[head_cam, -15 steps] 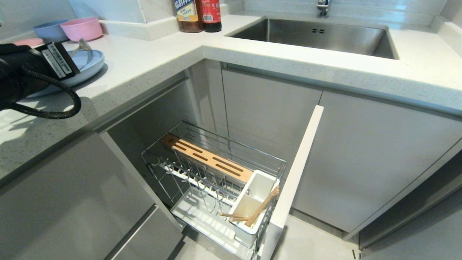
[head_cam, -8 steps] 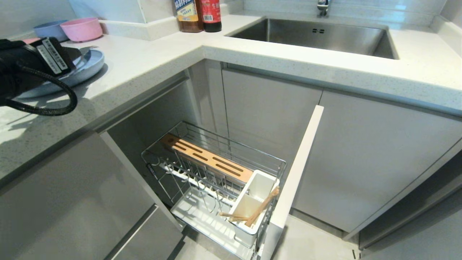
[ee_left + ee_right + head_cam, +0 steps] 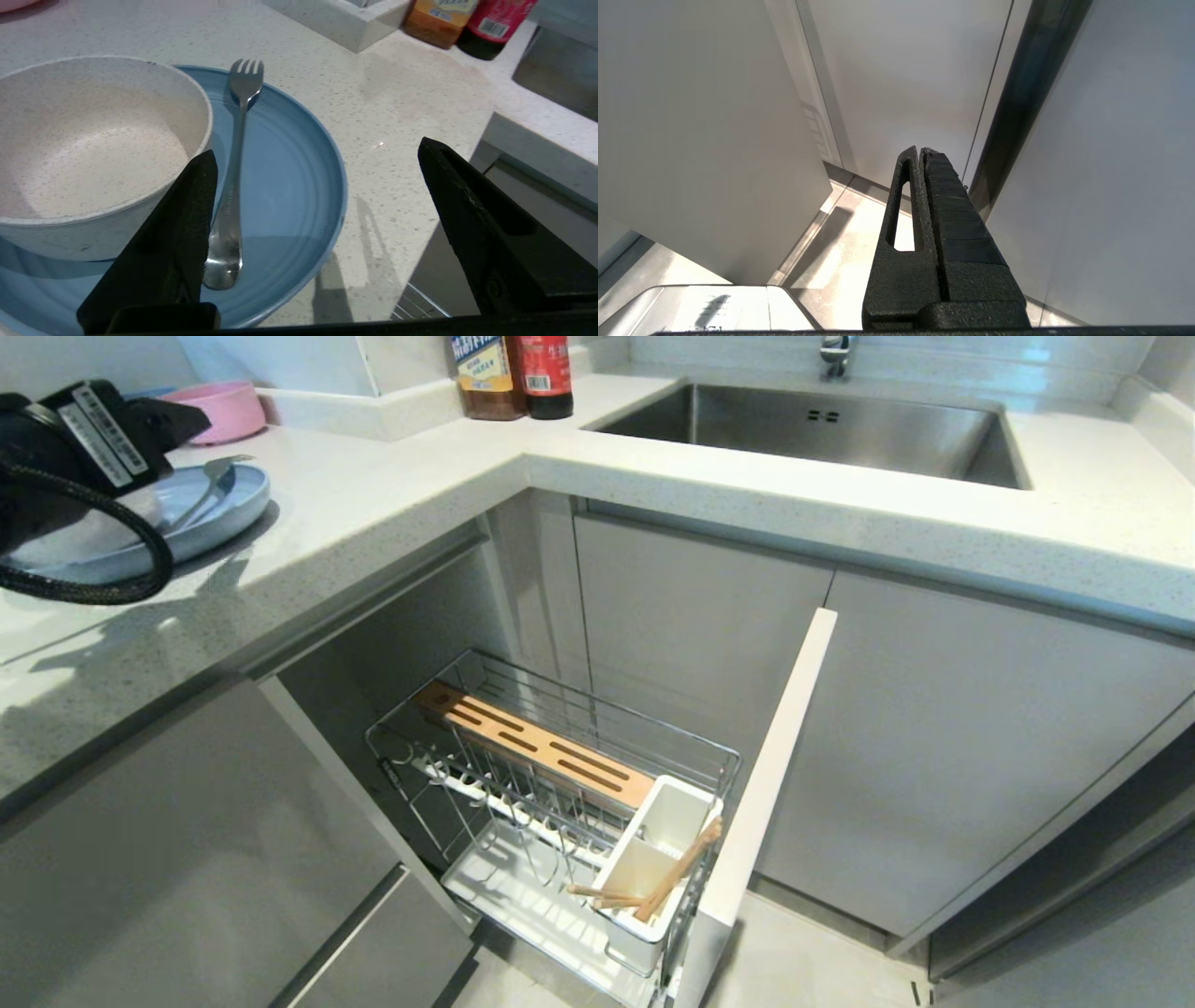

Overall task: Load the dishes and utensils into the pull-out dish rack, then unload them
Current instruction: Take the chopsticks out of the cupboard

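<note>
"Can you read anything in front of you?"

"You've printed labels on the two bottles by the sink, and a white sticker on the left arm's wrist housing, but none of the print is legible to you."

We see our right gripper pointing nearly level toward the cabinets, its two black fingers pressed flat together with nothing between them. Pale grey cabinet panels rise on either side, and a dark vertical gap runs between two panels just beside the gripper. A light-coloured part of the robot sits below, near the floor.
</note>
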